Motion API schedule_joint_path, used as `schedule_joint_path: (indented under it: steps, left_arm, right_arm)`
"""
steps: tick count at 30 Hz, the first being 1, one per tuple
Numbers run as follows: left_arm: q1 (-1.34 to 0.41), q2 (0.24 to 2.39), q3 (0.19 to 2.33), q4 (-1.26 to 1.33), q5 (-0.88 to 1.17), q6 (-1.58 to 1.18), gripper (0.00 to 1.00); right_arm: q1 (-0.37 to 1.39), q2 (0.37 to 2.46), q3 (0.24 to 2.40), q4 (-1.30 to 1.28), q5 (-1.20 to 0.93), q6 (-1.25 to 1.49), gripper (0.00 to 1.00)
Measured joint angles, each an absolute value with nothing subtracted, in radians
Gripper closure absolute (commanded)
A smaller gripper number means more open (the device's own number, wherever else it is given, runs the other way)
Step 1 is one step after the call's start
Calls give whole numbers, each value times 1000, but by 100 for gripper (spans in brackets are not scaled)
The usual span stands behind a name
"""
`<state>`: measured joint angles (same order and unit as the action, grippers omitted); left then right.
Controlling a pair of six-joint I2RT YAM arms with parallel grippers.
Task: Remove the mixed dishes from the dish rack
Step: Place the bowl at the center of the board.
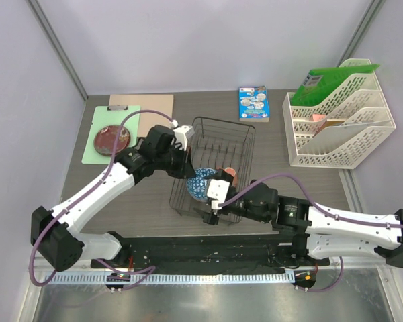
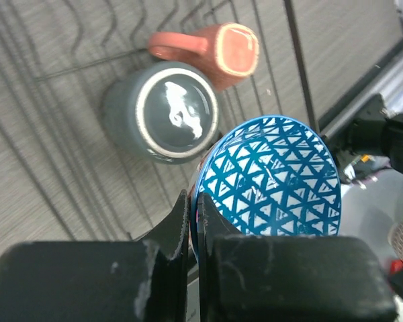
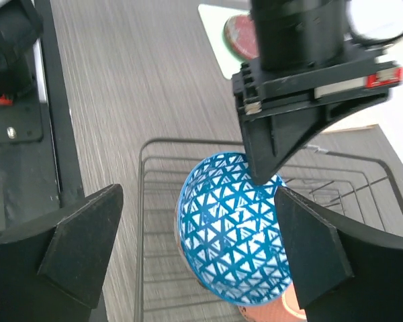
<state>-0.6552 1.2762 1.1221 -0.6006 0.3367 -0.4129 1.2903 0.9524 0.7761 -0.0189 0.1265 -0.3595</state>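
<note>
Left end effector (image 2: 193, 206) clamped on bowl (image 2: 272, 178) rim, right end effector (image 3: 198, 201) apart, mug (image 2: 168, 111) visible left-wrist only

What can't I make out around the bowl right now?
Top view: grey-green mug hidden by the arms above the dish rack.
Left wrist view: left end effector covers the bowl rim it grips.
Right wrist view: salmon-pink cup mostly under the bowl, cut by the bottom edge.
</note>
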Motion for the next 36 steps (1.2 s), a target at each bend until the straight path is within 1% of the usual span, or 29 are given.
schedule_joint_path:
  steps: [4,7,11,13,18,22,26,31,36]
  left_arm:
    - [-644,1276,1147,-613,266,-422,100]
    - [-603,1276,1172,-611,222,-458,100]
    - [-495,1274,1190,-597,133,-530,100]
    - [-422,1274,1209,-596,52,-570,100]
    - [-244,1285,1253,-568,-53,-656,100]
    - [-64,1313,1240,-496,-116,-736,100]
    - [80,1352,1162,-376,-161,-805,100]
    - [169,1459,1103,-273,-193,-839,100]
    - [180,1575,1114,-214,-205,-825,100]
  right_arm:
    - [1290,894,760,35,150,-284,0]
    - [1290,830,734,113,211,-187,0]
    - [1290,724,687,250,311,-62,0]
    - [1290,672,661,313,362,-14,0]
    - [1290,623,611,392,430,50,0]
    - [1290,622,557,397,449,101,0]
    - [1290,624,512,393,452,159,0]
    - [1290,620,461,396,442,208,0]
    - [1290,600,435,393,438,221,0]
